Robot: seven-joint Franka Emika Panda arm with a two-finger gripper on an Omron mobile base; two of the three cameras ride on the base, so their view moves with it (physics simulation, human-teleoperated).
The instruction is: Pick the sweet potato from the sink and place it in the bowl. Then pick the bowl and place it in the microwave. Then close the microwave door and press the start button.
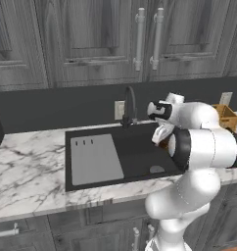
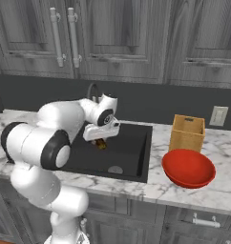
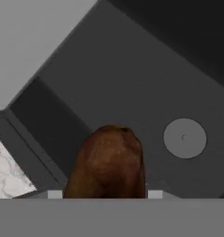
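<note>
The claw (image 2: 101,141) is clamping the sweet potato (image 3: 109,162) above the sink (image 2: 131,164). It is looking firm and light; gripping mid-body is seeming safest.

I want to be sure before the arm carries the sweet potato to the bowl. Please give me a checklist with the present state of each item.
1. Sweet potato sits between the fingertips of the claw: ok, in the hand view it lies right at the tips.
2. Potato is lifted clear of the sink floor: ok, the right base view shows it hanging above the basin.
3. Grip is firm: cannot tell, the contact points are hidden.
4. Bowl is upright and empty on the counter: ok.
5. Wooden box stands behind the bowl, not across the way: ok.
</note>
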